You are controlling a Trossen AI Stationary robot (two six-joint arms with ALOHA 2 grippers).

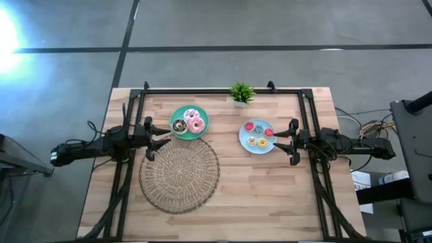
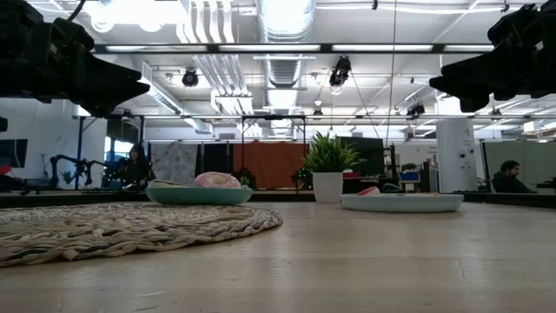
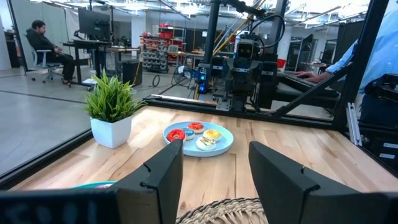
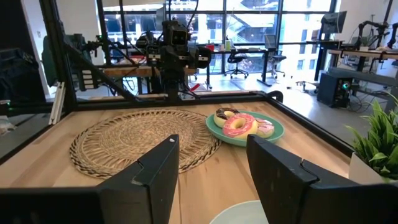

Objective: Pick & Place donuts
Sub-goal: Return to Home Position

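Observation:
Three larger donuts, dark brown, pale sprinkled and bright pink, lie on a teal plate; they also show in the right wrist view. Several tiny donuts lie on a light-blue plate, also seen in the left wrist view. My left gripper hovers open at the table's left, beside the teal plate. My right gripper hovers open at the right, beside the light-blue plate. Both are empty.
A big round woven mat lies on the table in front of the teal plate. A small potted plant stands at the far edge between the plates. A black frame runs along the table's far and side edges.

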